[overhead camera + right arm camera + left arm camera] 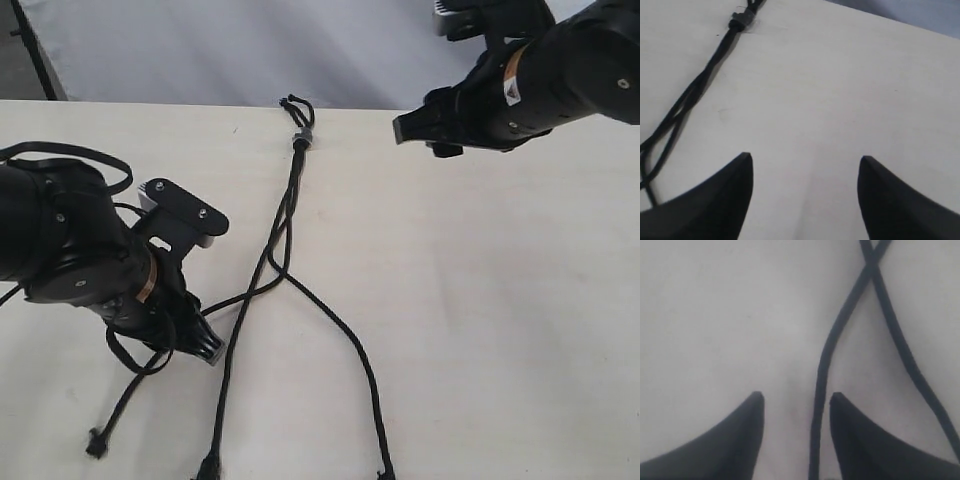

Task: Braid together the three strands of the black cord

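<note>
The black cord lies on the pale table, its knot with the greyish band [299, 137] at the far edge. The three strands run toward the near edge. The left strand [255, 293] bends off to my left gripper [205, 349] and ends at a tip [97, 445]. The middle strand [228, 380] and the right strand [350, 345] lie loose. In the left wrist view this gripper [796, 395] is open, with one strand [821, 370] passing between its fingers, near one finger; a second strand [905, 355] crosses it farther off. My right gripper [402, 130] hovers open and empty [805, 156] beside the knot [741, 19].
The table's far edge [200, 104] meets a grey backdrop. A thick black robot cable [70, 152] loops over the left arm. The right strand's tip [383, 474] and the middle strand's tip [208, 467] reach the bottom of the exterior view.
</note>
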{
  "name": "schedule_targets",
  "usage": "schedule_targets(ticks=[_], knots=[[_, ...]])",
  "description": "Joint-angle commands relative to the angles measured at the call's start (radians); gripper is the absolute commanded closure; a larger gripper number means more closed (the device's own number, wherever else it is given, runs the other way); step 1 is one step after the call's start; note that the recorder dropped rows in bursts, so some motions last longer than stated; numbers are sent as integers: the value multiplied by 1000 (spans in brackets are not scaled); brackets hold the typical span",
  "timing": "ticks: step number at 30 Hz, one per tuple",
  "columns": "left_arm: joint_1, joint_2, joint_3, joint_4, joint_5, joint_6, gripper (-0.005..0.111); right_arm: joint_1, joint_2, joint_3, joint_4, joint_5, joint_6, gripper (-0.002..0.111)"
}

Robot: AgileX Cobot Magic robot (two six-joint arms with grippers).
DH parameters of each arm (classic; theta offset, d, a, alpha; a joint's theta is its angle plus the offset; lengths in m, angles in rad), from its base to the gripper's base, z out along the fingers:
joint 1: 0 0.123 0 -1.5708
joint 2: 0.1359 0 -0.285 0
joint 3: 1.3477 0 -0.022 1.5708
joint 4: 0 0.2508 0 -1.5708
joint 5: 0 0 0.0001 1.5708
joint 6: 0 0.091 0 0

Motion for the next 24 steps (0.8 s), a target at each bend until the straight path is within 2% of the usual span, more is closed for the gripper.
schedule_targets(ticks=[1,5,9,13,16,19,24], knots=[[4,-8,46,-13,-91,-9,54,87,6,2,59,35,-29,50],[15,-12,49,7,-34,-34,54,187,71,2,60,72,-34,50],[97,-27,74,100,9,-197,54,275,135,2,109,94,-34,50],[201,-49,142,140,-83,-259,54,363,186,2,122,81,-34,50],[249,-67,182,140,-181,-259,54,418,214,2,170,1,-32,50],[259,-80,189,140,-198,-261,54,459,240,2,207,-56,-32,50],[259,-93,191,140,-195,-261,54,503,282,2,216,-27,-32,50]])
